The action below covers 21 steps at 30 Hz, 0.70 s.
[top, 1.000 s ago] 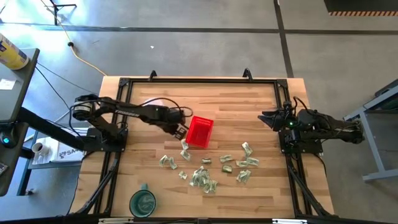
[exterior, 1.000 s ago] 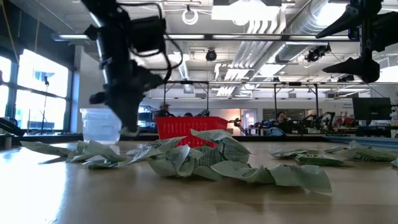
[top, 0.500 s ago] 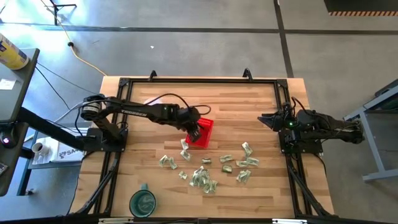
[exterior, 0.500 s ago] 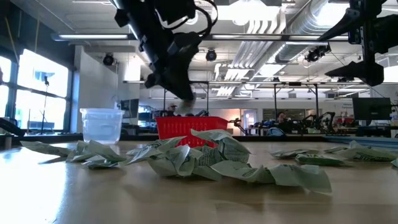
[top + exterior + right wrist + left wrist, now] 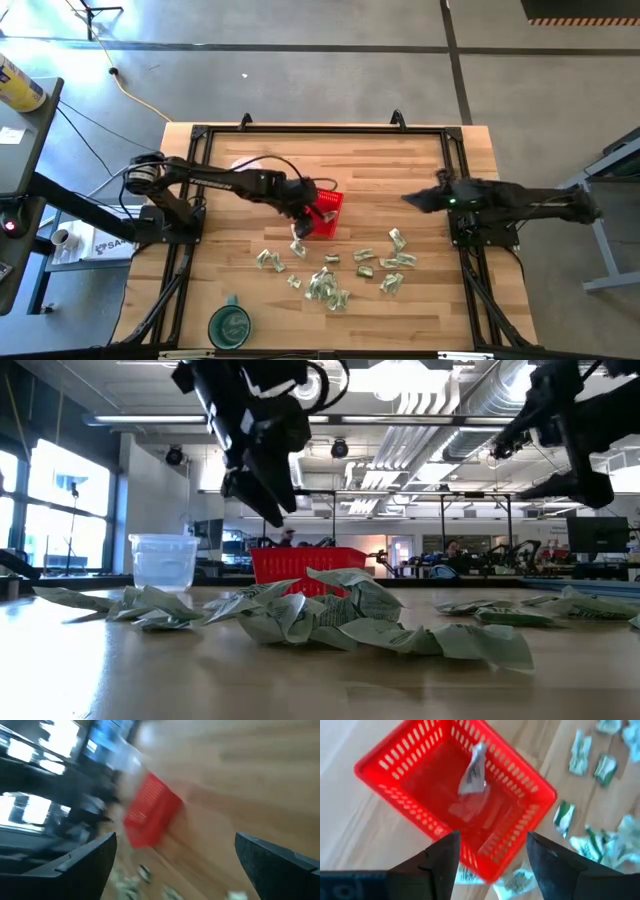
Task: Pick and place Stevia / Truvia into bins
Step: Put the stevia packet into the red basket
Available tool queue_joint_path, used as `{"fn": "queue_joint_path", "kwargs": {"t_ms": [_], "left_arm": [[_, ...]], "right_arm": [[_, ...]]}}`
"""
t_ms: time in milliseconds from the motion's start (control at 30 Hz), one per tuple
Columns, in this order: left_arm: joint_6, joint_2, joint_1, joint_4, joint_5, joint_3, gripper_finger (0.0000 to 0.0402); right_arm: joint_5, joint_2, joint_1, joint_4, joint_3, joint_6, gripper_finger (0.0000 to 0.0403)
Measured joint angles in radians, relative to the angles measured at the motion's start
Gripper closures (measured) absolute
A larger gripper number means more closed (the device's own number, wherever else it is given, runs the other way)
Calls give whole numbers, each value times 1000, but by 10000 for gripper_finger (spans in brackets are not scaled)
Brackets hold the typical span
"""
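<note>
The red mesh basket (image 5: 325, 211) stands near the table's middle. My left gripper (image 5: 490, 856) hovers open just above it, toward its near-left corner (image 5: 305, 217). One pale sachet (image 5: 474, 767) shows within the basket's rim, and I cannot tell whether it is lying or falling. Many green-white sachets (image 5: 330, 272) lie scattered on the wood on the near side of the basket. My right gripper (image 5: 410, 200) hangs open in the air to the right of the basket, with nothing between its fingers (image 5: 85, 862).
A clear plastic cup (image 5: 162, 561) stands on the table's left half, beyond the left arm. A round green cup (image 5: 230, 325) sits at the near left edge. A black frame (image 5: 320, 131) rims the table. Bare wood lies to the far right of the basket.
My left gripper has swung from the basket's left side toward the right, over the basket. The pale sachet at its fingertips has left them and now shows inside the basket. My right arm has reached out toward the table's middle.
</note>
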Motion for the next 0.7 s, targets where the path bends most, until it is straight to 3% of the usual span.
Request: {"fn": "queue_joint_path", "kwargs": {"t_ms": [167, 267, 700], "left_arm": [[-52, -39, -40, -77, -49, 0, 164], [-102, -46, -57, -103, -58, 0, 178], [-142, -109, -58, -266, -81, -5, 226]], "right_arm": [[-173, 292, 10, 16, 17, 84, 8], [-219, 438, 35, 25, 51, 114, 8], [-211, 894, 75, -59, 171, 139, 45]]}}
